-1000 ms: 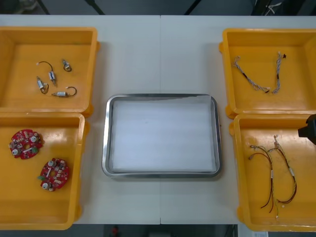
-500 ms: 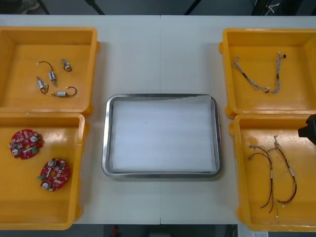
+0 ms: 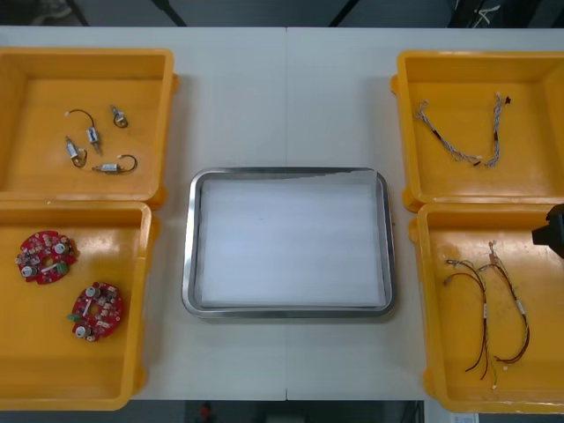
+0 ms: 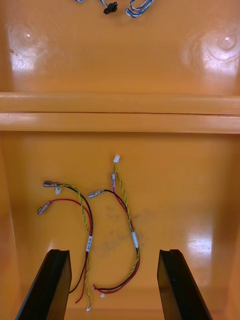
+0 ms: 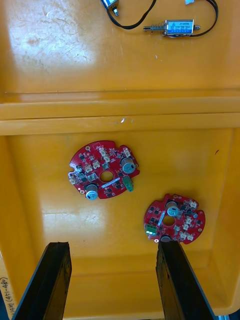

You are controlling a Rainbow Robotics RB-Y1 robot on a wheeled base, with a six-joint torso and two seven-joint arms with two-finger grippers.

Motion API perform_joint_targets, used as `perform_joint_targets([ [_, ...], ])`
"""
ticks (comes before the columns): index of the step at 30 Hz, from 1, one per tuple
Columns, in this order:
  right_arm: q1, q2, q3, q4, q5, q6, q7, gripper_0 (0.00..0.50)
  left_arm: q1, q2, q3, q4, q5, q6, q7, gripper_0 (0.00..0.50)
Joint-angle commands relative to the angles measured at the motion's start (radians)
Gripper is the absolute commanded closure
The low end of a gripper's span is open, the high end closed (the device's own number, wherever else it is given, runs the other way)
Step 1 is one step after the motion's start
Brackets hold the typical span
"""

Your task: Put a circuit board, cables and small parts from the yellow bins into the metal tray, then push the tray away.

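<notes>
Two round red circuit boards (image 3: 46, 256) (image 3: 97, 310) lie in the near left yellow bin (image 3: 132, 352). In the left wrist view my left gripper (image 5: 114, 245) hovers open above that bin, one board (image 5: 102, 170) ahead of the fingers and the other (image 5: 175, 218) by one fingertip. My right gripper (image 4: 113, 252) is open over the near right bin (image 3: 432, 352), with red and yellow cables (image 4: 125, 220) lying between and beyond its fingers. The metal tray (image 3: 189, 264), white inside, sits at the table's middle with nothing in it.
Several small metal parts (image 3: 92, 141) lie in the far left bin (image 3: 163, 115). A twisted blue and white cable (image 3: 458, 145) rests in the far right bin (image 3: 405, 132). A black part of my right arm (image 3: 551, 231) shows at the right edge.
</notes>
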Motion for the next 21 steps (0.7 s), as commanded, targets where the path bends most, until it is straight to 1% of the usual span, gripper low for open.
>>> perform_joint_targets([
  [1, 0.017, -0.038, -0.031, -0.031, -0.006, 0.003, -0.025, 0.000, 0.018, 0.047, 0.030, -0.021, 0.007, -0.010, -0.051, 0.000],
  [21, 0.017, -0.038, -0.031, -0.031, -0.006, 0.003, -0.025, 0.000, 0.018, 0.047, 0.030, -0.021, 0.007, -0.010, -0.051, 0.000],
])
